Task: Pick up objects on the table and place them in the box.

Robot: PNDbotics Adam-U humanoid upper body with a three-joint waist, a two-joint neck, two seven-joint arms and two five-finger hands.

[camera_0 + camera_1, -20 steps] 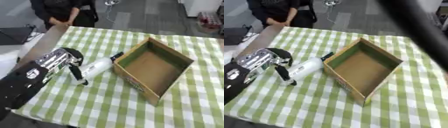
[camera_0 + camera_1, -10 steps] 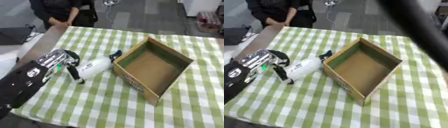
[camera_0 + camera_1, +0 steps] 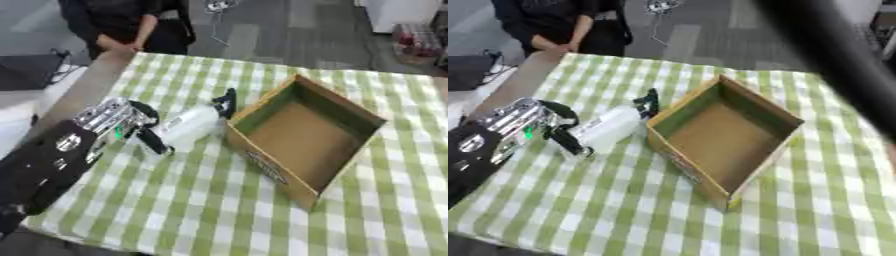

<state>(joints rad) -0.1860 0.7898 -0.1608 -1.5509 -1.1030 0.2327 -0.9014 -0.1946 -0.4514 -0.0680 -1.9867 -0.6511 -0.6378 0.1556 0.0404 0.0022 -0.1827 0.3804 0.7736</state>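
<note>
A table covered with a green and white checked cloth fills most of both views, lying askew. On it, right of centre, sits an open cardboard box, brown inside with a green band along the inner top of its walls; nothing shows inside it. The robot's left arm, black with silver parts, comes in from the lower left corner and reaches toward the middle of the table. Its left hand is at the near end of a white bottle, with dark fingers curled down along the bottle's base and touching it; whether they truly close round it I cannot tell from the blur. The bottle lies on its side on the cloth, just left of the box, its black spray head pointing toward the box's left corner and close against it. In the right eye view a blurred dark bar crosses the upper right corner; what it is cannot be made out.
</note>
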